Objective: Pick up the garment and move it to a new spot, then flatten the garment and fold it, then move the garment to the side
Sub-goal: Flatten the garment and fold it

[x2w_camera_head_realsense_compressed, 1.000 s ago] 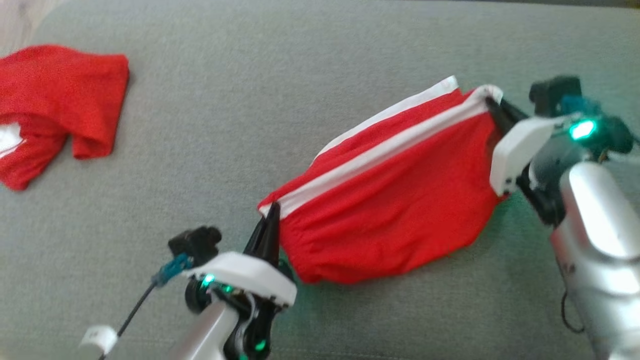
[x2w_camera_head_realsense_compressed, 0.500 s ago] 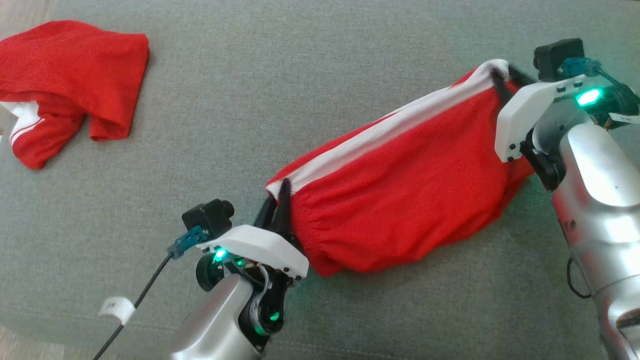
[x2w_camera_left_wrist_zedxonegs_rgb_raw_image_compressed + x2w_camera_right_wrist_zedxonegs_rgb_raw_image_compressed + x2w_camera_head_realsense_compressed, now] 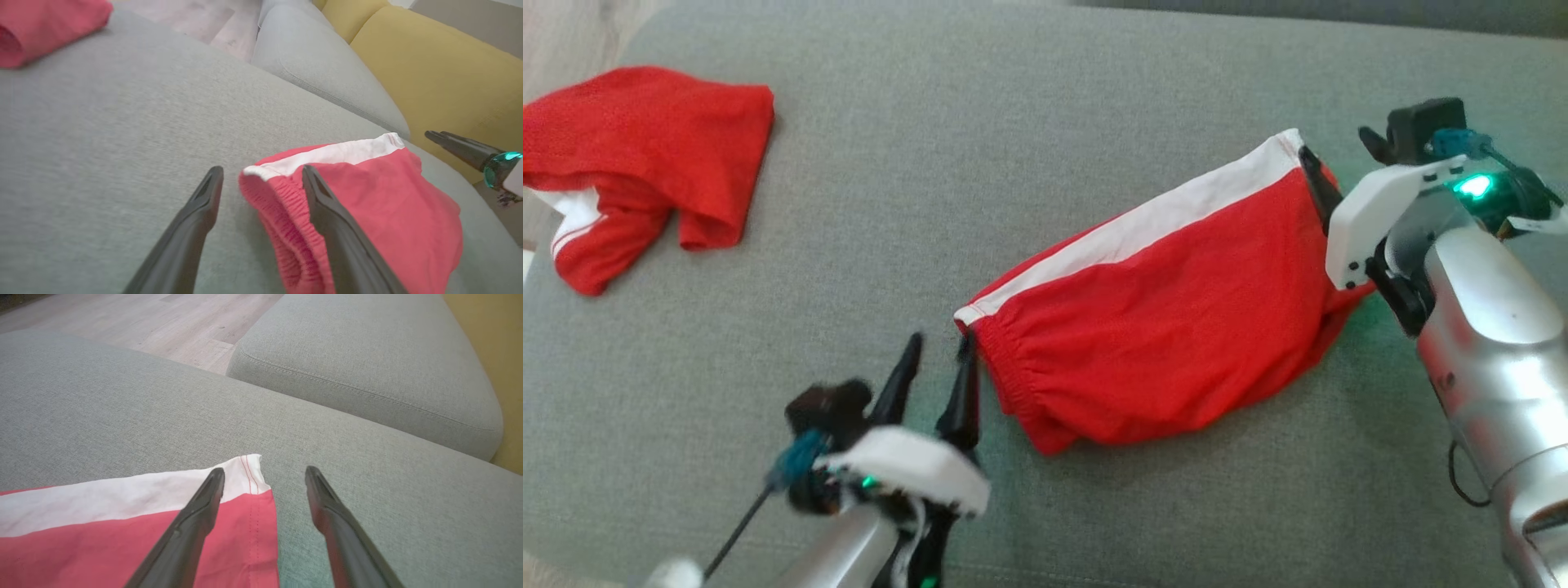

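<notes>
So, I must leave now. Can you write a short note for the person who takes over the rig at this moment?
Grippers: the left gripper is open at the waistband corner of the red shorts, gripping nothing. The right gripper is open at their white-striped far corner, also gripping nothing.
Things: the red shorts lie on the grey cushion. A second red garment lies crumpled at its left end.
Done: shorts set down, apparently flattened and folded.
Left: check the fold, then move them to the side.
</notes>
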`<state>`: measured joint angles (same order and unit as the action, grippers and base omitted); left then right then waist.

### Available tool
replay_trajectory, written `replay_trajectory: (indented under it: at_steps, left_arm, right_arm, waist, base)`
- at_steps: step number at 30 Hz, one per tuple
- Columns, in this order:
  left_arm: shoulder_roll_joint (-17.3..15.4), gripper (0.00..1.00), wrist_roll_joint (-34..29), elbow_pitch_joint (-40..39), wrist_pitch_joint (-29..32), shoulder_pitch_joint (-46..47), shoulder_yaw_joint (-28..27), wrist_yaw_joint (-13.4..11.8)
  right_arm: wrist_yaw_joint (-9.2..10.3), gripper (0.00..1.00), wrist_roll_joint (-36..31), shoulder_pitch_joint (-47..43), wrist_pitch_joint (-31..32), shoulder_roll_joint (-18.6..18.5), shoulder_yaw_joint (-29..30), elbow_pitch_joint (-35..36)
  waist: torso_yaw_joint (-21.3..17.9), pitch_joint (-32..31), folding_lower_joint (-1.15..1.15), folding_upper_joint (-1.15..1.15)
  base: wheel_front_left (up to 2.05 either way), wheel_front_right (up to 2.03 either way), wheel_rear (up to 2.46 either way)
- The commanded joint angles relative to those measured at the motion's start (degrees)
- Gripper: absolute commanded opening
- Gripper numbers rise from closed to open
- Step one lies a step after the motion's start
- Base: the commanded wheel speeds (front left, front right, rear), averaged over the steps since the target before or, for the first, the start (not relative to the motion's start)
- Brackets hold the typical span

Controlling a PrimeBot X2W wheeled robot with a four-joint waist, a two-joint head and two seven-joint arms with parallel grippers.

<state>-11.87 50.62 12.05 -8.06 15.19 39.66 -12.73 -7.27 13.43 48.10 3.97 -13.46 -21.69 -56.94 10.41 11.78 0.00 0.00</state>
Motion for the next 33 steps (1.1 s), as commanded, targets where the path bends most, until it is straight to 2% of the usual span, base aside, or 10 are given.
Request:
replay_trajectory:
  at_steps: [1, 12, 19, 20, 21, 22, 23, 24, 25, 33]
  left_arm:
    - [-1.96, 1.00, -1.34, -2.81, -1.08, 0.54, -1.34, -0.62]
    - [-11.87, 1.00, -5.94, -17.77, -2.65, -8.48, -3.47, -8.07]
    - [-14.07, 1.00, -6.23, -23.38, -3.14, -12.05, -5.60, -11.81]
    - [-14.17, 1.00, -6.21, -23.79, -3.20, -12.29, -5.76, -12.05]
    - [-14.27, 1.00, -6.22, -24.11, -3.25, -12.48, -5.90, -12.26]
    - [-14.36, 1.00, -6.26, -24.35, -3.30, -12.63, -6.00, -12.43]
    - [-14.45, 1.00, -6.29, -24.54, -3.35, -12.75, -6.09, -12.56]
    - [-14.55, 1.00, -6.34, -24.67, -3.40, -12.85, -6.17, -12.67]
    - [-14.68, 1.00, -6.46, -24.80, -3.46, -12.87, -6.22, -12.73]
    - [-16.34, 1.00, -7.65, -24.63, -3.19, -12.12, -6.31, -12.80]
  right_arm:
    - [-0.22, 1.00, 0.78, 1.05, -0.19, -0.13, -0.97, 1.02]
    - [-0.22, 1.00, 9.63, -5.50, 6.81, -3.76, -3.70, -2.53]
    - [-0.22, 1.00, 16.52, -8.26, 14.12, -4.08, -4.82, -1.86]
    - [-0.22, 0.87, 17.13, -8.46, 14.89, -4.16, -5.14, -1.60]
    - [-0.22, 0.59, 17.71, -8.68, 15.61, -4.18, -5.43, -1.36]
    - [-0.22, 0.47, 18.26, -8.90, 16.22, -4.14, -5.71, -1.09]
    - [-0.22, 0.39, 18.70, -9.10, 16.54, -4.12, -5.98, -0.78]
    - [-0.22, 0.17, 19.13, -9.28, 16.58, -4.09, -6.11, -0.48]
    - [-0.22, 0.00, 19.54, -9.41, 16.20, -4.10, -6.01, -0.21]
    - [-0.22, 0.00, 20.91, -9.84, 8.73, -3.02, -2.94, 0.84]
  waist:
    - [0.01, -0.83, 0.00, 0.00]
    - [2.32, -3.51, 0.00, 0.00]
    - [3.35, -3.26, 0.00, 0.00]
    - [3.40, -3.22, 0.00, 0.00]
    - [3.41, -3.22, 0.00, 0.00]
    - [3.38, -3.23, 0.00, 0.00]
    - [3.32, -3.27, 0.00, 0.00]
    - [3.21, -3.34, 0.00, 0.00]
    - [3.05, -3.42, 0.00, 0.00]
    - [-0.58, -5.40, 0.00, 0.00]
  base:
    - [0.00, 0.00, 0.00]
    - [0.00, 0.00, 0.00]
    - [0.00, 0.00, 0.00]
    - [0.00, 0.00, 0.00]
    - [0.00, 0.00, 0.00]
    - [0.00, 0.00, 0.00]
    - [0.00, 0.00, 0.00]
    - [0.00, 0.00, 0.00]
    - [0.00, 0.00, 0.00]
    - [0.00, 0.00, 0.00]
